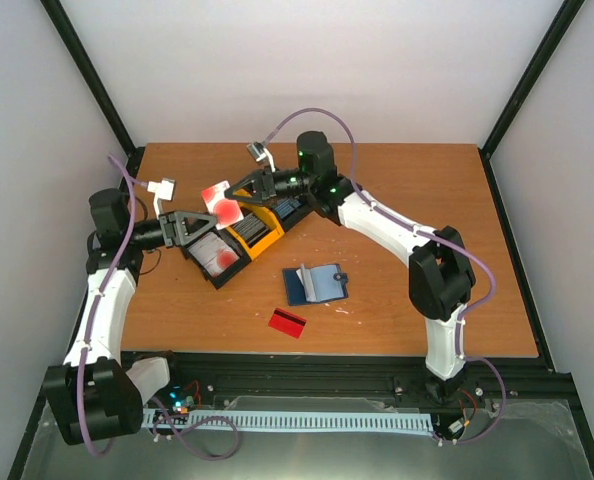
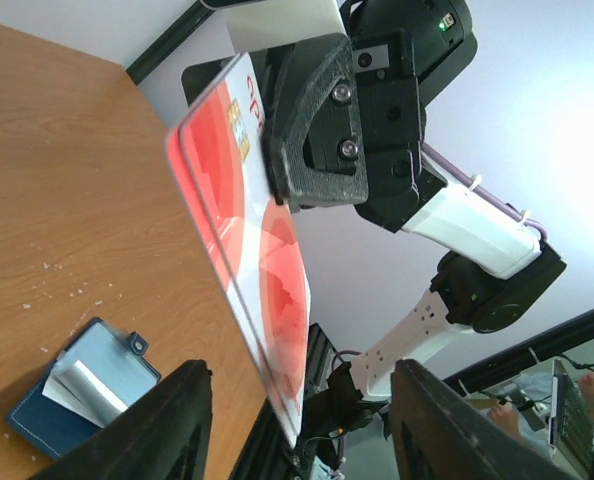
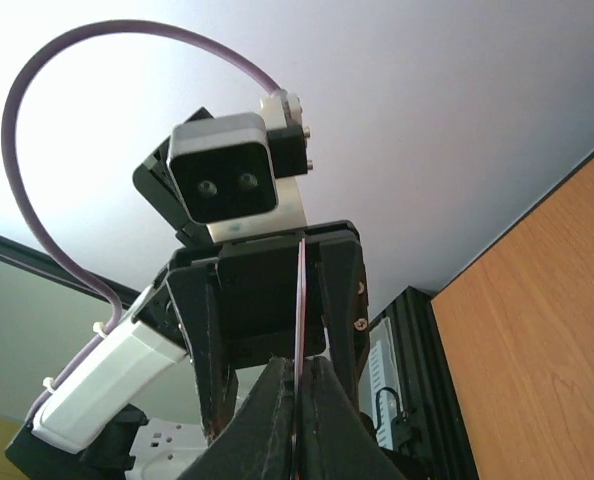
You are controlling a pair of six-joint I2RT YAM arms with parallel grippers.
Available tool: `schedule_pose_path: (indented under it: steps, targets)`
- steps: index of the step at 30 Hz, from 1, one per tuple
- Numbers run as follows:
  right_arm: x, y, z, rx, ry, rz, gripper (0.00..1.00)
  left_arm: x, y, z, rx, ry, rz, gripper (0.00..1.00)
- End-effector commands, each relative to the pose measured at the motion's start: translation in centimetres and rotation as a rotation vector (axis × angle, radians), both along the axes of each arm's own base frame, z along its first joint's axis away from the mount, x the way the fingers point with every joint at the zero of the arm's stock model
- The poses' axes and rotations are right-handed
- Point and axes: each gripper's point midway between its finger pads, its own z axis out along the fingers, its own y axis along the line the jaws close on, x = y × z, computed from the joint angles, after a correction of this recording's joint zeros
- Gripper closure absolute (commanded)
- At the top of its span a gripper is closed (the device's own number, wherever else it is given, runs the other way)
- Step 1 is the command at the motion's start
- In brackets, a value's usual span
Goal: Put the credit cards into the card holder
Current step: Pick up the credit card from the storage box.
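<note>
The right gripper is clenching a red credit card in mid-air by the bins; the left gripper is standing released, jaws clear of it. Light, stiff and slick, the card is wanting a flat pinch near one edge; the card holder is lying open on the table; no writing is showing legibly

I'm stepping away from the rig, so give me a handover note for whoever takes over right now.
Left tool: open, straddling a raised card.
Right tool: shut on that card, above the bins.
Another card lies on the table near the open card holder.
Red shapes in the black bin look like more cards.
Done: no red card visible in the holder.
Left: pocket them all.
</note>
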Motion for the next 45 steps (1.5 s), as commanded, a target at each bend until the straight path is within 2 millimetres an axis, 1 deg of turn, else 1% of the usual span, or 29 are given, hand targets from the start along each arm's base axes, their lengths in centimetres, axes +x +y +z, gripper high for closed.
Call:
schedule_pose_path:
  steps: [1, 5, 6, 8, 11, 18, 21, 24, 26, 31, 34, 37, 40, 42, 45]
  targets:
    - [-0.7, -1.2, 3.8, 0.086, -0.032, 0.018, 0.97, -0.5, -0.2, 0.8, 0.006, -0.056, -0.015, 0.48]
    - [-1.2, -1.6, 4.8, 0.114, -0.035, 0.034, 0.97, -0.3, -0.1, 0.5, 0.006, -0.057, -0.016, 0.47]
    - [-1.2, -1.7, 5.1, 0.123, -0.034, 0.035, 0.97, -0.3, -0.1, 0.4, 0.006, -0.056, -0.014, 0.48]
    - [-1.5, -2.1, 5.7, 0.151, -0.03, 0.045, 0.97, -0.1, -0.1, 0.2, 0.005, -0.048, -0.013, 0.53]
    - [-1.8, -2.4, 5.9, 0.165, -0.026, 0.057, 0.97, 0.1, 0.0, 0.3, 0.005, -0.046, -0.009, 0.59]
    - [-2.0, -2.6, 5.8, 0.16, -0.039, 0.06, 0.97, 0.5, 0.1, 0.4, 0.003, -0.032, 0.002, 0.59]
    - [-2.2, -2.4, 5.4, 0.147, -0.046, 0.066, 0.97, 1.4, 0.4, -0.1, 0.005, 0.027, 0.048, 0.56]
    - [-2.5, -2.0, 4.5, 0.114, -0.063, 0.07, 0.97, 2.3, 0.6, -0.5, 0.008, 0.084, 0.078, 0.55]
    - [-2.6, -1.7, 3.9, 0.094, -0.063, 0.074, 0.97, 2.7, 0.8, -0.4, 0.019, 0.081, 0.094, 0.55]
    - [-2.6, -1.1, 2.8, 0.052, -0.066, 0.071, 0.97, 2.6, 0.7, -0.8, 0.016, 0.113, 0.091, 0.54]
    - [-2.5, -1.1, 2.9, 0.054, -0.07, 0.061, 0.97, 2.7, 0.9, -0.9, 0.034, 0.106, 0.124, 0.54]
    - [-1.7, -1.3, 3.3, 0.055, -0.073, 0.01, 0.97, 3.3, 1.5, -0.5, 0.069, 0.079, 0.213, 0.53]
    - [0.0, -2.1, 3.6, 0.056, -0.053, -0.063, 0.97, 3.5, 1.9, 0.1, 0.075, 0.05, 0.282, 0.47]
    - [0.6, -2.4, 3.5, 0.057, -0.039, -0.088, 0.97, 3.2, 1.8, 0.8, 0.056, 0.012, 0.275, 0.42]
    - [0.6, -2.4, 3.2, 0.048, -0.027, -0.078, 0.97, 2.7, 1.5, 0.7, 0.031, 0.014, 0.248, 0.37]
